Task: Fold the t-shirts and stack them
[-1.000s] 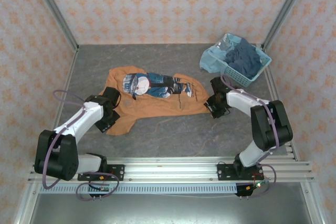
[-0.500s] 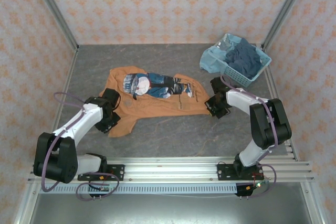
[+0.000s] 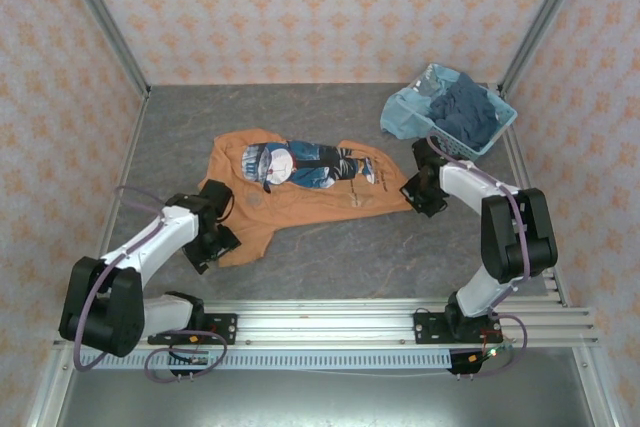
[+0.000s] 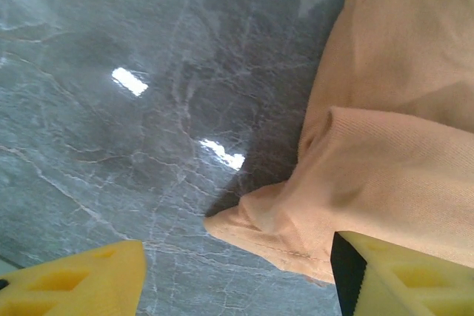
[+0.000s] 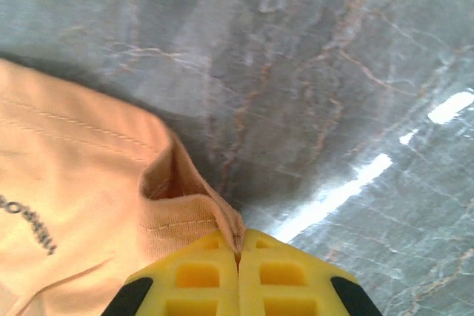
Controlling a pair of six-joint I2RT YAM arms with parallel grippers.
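We see a few dark letters printed sideways on the orange shirt, cut off at the picture's edge and too partial to read. Just right of the shirt's colourful print, some dark marks are too small to read.

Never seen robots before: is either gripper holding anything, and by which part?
The right gripper pinches the orange t-shirt by a stitched hem edge. The left gripper is open, holding nothing.

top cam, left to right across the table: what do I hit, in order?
left claw → orange t-shirt → right claw. The basket is skipped because it overlaps the right claw sideways.
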